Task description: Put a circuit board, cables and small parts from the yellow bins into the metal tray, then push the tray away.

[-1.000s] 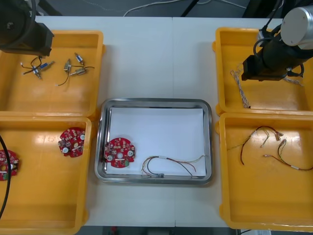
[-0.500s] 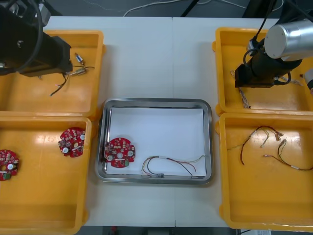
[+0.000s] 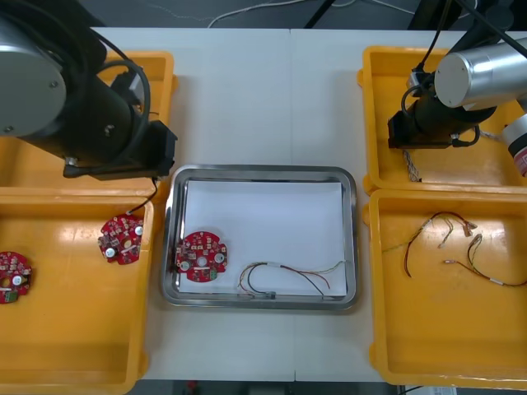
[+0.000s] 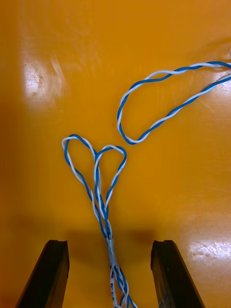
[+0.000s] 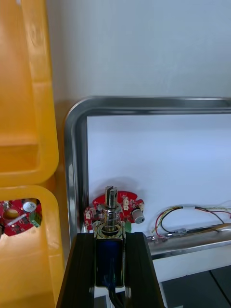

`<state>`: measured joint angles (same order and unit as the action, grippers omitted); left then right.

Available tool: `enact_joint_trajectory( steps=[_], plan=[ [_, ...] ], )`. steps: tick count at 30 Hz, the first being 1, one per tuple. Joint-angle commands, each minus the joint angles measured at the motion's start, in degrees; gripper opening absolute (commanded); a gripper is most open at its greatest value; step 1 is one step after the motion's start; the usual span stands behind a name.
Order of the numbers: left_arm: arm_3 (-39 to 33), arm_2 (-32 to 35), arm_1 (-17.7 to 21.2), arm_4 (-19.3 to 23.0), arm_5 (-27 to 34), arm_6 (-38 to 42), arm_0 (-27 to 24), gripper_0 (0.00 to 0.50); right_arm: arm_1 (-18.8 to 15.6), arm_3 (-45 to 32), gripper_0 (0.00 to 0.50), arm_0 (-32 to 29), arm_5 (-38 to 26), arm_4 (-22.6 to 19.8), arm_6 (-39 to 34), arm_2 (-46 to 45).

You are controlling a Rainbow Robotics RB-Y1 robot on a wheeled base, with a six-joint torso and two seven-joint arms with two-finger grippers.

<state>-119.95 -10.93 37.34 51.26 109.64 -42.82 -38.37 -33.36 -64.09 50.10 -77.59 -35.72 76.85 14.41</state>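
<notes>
Metal tray point(image 3: 263, 171) holding 1 round red circuit board point(image 3: 201, 256), 1 red-yellow cable point(image 3: 268, 265); left claw point(image 5: 110, 239) is gripping small metal part point(image 5: 110, 221), right claw point(image 4: 109, 250) wide astride blue-white cable point(image 4: 103, 195).

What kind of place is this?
Likely a robot kitting bench, lab or workshop: yellow bins of sorted parts flank a metal tray. Left gripper holds a small metal part near the tray; right gripper, open, hovers over a blue-and-white cable.

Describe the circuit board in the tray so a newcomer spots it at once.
Find the shiny metal tray between the yellow bins. In its near-left corner lies a round red circuit board. Two similar boards lie in the near-left yellow bin; this one alone rests on white.
</notes>
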Motion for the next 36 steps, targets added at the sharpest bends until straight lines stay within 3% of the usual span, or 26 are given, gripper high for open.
enact_joint_trajectory(
  steps=[1,7,15,16,17,19,21,28,36],
  plan=[
    [-0.6,-5.2,2.0,-0.4,0.4,7.9,-1.4,0.0,0.7,-0.4,0.5,-1.1,0.8,0.4,2.0,0.8],
    [1.2,-9.0,1.9,-0.5,0.4,9.7,-2.9,0.0,0.7,-0.4,0.5,-1.7,0.9,0.7,2.2,0.9],
    [7.4,-15.1,0.7,-3.7,-1.6,11.4,-6.5,0.0,0.7,-0.4,0.5,-2.6,1.5,1.1,2.2,1.2],
    [9.5,-16.5,0.1,-4.5,-3.3,11.4,-7.5,0.0,0.7,-0.4,0.479,-2.6,1.5,1.1,2.2,1.2],
    [10.0,-16.8,-0.2,-4.8,-3.8,11.4,-7.8,0.0,0.7,-0.4,0.424,-2.5,1.5,1.1,2.2,1.2],
    [12.5,-18.0,-1.2,-6.0,-5.8,11.2,-8.9,0.0,0.7,-0.4,0.097,-2.5,1.5,1.1,2.2,1.2],
    [14.0,-18.5,-2.1,-6.8,-7.0,11.0,-9.6,0.0,0.7,-0.4,0.011,-2.6,1.5,1.1,2.2,1.2],
    [19.0,-19.9,-5.0,-9.0,-9.7,9.6,-11.6,0.0,-0.3,-2.0,0.0,-2.5,1.7,0.9,4.0,1.2],
    [20.9,-22.0,-5.3,-10.9,-11.4,7.3,-11.5,0.0,-3.4,-8.3,0.0,-2.5,0.3,0.7,6.1,1.0]
  ],
)
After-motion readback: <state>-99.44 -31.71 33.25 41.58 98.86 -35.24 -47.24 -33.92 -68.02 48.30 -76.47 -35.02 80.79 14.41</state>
